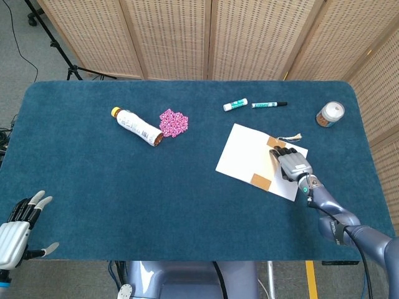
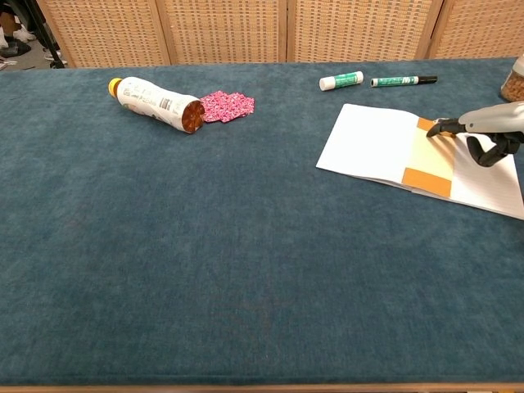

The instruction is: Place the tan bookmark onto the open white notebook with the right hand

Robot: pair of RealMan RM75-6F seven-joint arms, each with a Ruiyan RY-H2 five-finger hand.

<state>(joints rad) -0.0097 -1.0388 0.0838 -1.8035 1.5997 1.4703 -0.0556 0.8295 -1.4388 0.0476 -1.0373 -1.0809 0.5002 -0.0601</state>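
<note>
So the tan bookmark (image 2: 429, 157) is lying flat across the open white notebook (image 2: 372, 141) on the blue counter (image 2: 246, 246), near the fold. The right hand (image 1: 292, 165) sits low over the notebook's right page, fingers (image 2: 440, 127) on the bookmark's far end; can't tell if it's pinching or just touching. Left hand (image 1: 15, 230) is down at the near corner, fingers spread, holding nothing. As for containers: a bottle (image 1: 134, 125) lying on its side and a small lidded jar (image 1: 330, 113) with something brownish inside
</note>
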